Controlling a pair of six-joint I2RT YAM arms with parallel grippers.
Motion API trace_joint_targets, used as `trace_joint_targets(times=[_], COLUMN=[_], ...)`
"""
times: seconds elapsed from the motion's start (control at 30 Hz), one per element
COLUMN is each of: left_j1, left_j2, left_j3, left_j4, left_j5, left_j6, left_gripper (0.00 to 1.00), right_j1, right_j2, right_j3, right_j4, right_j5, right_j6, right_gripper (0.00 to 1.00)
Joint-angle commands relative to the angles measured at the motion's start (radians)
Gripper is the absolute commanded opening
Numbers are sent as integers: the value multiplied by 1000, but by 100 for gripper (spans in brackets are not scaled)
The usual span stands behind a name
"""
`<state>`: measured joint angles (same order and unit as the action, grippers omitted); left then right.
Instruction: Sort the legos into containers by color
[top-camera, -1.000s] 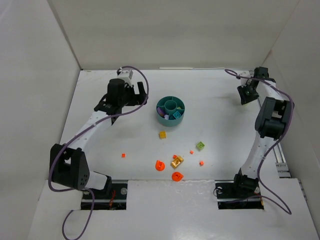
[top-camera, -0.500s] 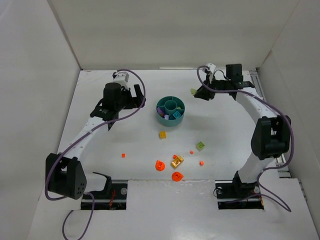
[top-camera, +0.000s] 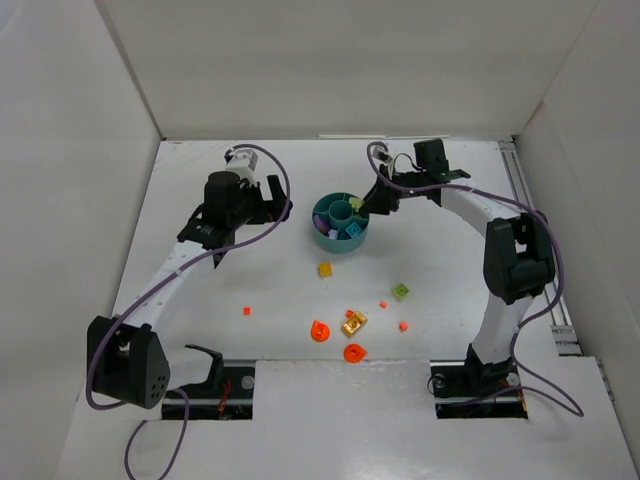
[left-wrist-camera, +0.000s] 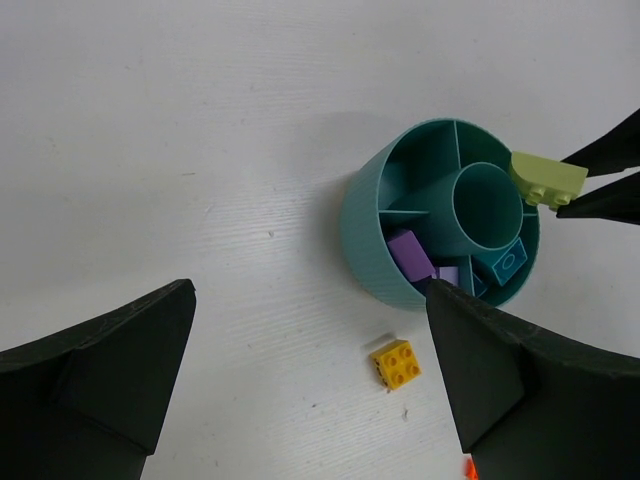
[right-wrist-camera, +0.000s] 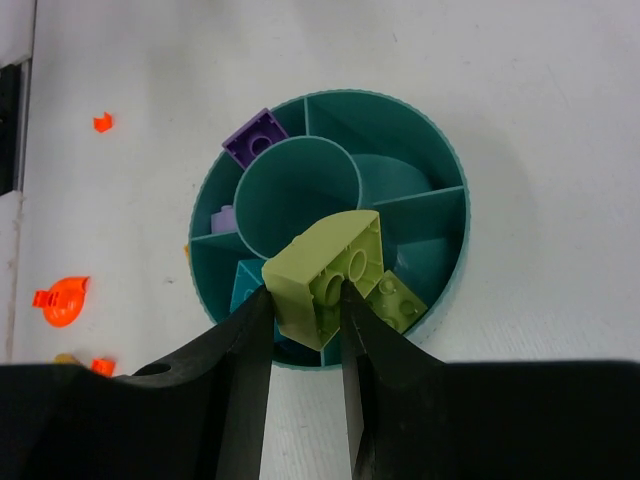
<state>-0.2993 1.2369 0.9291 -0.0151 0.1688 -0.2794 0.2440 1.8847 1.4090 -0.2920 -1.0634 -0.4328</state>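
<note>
The teal dish (top-camera: 340, 246) stands mid-table, with purple and turquoise legos in its near sections. My right gripper (top-camera: 364, 204) is shut on a lime green lego (right-wrist-camera: 325, 272) and holds it above the dish's rim (right-wrist-camera: 455, 200), over a section that holds another lime green piece (right-wrist-camera: 397, 301). My left gripper (top-camera: 279, 196) is open and empty, left of the dish and above the table. A yellow lego (top-camera: 326, 269) lies just in front of the dish and also shows in the left wrist view (left-wrist-camera: 396, 362). Further forward lie a lime green lego (top-camera: 401, 292), a gold one (top-camera: 354, 323) and two orange round ones (top-camera: 319, 331).
Orange dots lie at the left (top-camera: 247, 311) and the right (top-camera: 403, 326) of the loose pile. White walls close the table on three sides. A metal rail (top-camera: 556, 305) runs along the right edge. Both arm bases sit at the near edge.
My right arm has swung from the far right corner leftward to above the dish, carrying the lime green lego. My left gripper has shifted slightly.
</note>
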Motion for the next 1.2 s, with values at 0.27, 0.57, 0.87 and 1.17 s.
trace_joint_targets(times=[0.27, 0.57, 0.87, 1.17], left_j1=[5, 5, 5, -18], left_j2=[-68, -77, -105, -186], left_j3=[-23, -23, -32, -76], left_j4=[20, 10, 10, 21], left_j5=[15, 28, 47, 6], left_j6=[-9, -9, -9, -63], left_gripper=[100, 100, 100, 100], right_j1=[3, 3, 3, 14], right_j2=[-1, -1, -41, -346], right_j3=[8, -12, -21, -158], right_j4=[86, 45, 16, -87], right_j5=[-4, 6, 16, 468], right_j6=[26, 6, -14, -41], right_gripper=[30, 48, 52, 77])
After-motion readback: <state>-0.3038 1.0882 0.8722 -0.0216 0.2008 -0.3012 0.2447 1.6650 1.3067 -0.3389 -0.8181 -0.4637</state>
